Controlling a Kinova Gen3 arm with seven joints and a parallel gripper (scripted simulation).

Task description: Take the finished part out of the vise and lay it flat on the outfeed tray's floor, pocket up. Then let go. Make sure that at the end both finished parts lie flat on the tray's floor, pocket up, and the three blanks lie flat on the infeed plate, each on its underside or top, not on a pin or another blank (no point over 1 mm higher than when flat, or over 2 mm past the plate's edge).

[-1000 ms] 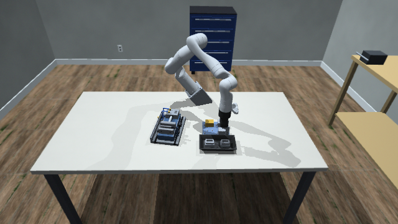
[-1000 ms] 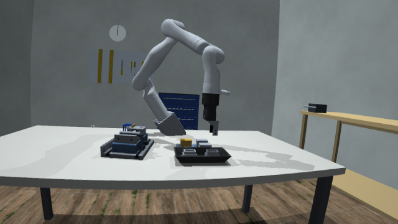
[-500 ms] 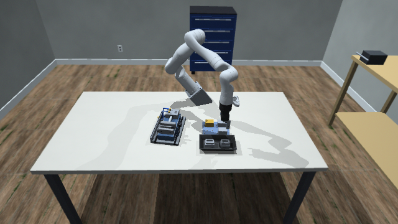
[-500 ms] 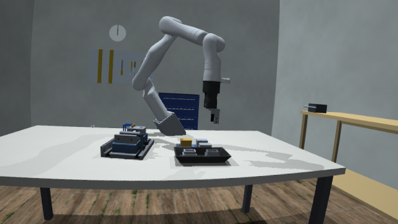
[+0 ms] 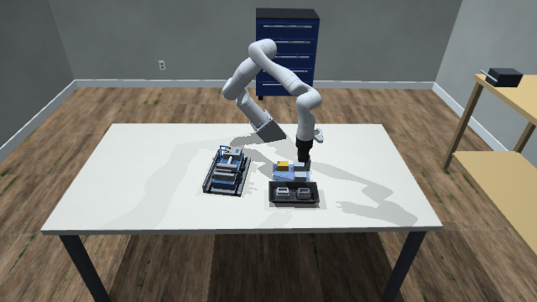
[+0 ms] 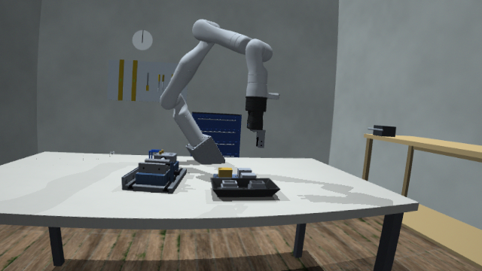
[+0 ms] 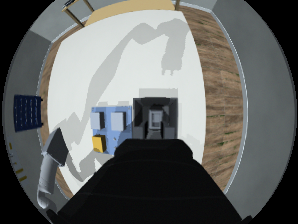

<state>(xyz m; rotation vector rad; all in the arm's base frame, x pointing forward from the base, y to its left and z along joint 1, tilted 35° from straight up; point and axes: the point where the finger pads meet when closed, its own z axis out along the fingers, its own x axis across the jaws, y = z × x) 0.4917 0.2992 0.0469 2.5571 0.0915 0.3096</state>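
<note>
The black outfeed tray (image 5: 294, 194) sits on the white table, right of the vise (image 5: 226, 169). Two grey pocketed parts lie flat on its floor, pockets up, one left (image 5: 283, 193) and one right (image 5: 303, 193). My gripper (image 6: 259, 141) hangs well above the tray's (image 6: 244, 186) back right side, pointing straight down. Its fingers stand apart with nothing between them. In the wrist view the tray (image 7: 156, 119) is directly below, with a grey part in it. The vise (image 6: 154, 175) stands to the left, away from my gripper.
A blue fixture (image 5: 290, 172) just behind the tray carries a yellow block (image 5: 282, 165) and two grey blocks (image 5: 301, 173). The arm's base (image 5: 268, 130) is mounted at the table's back. A blue drawer cabinet (image 5: 287, 52) and a wooden shelf (image 5: 503, 109) stand off the table.
</note>
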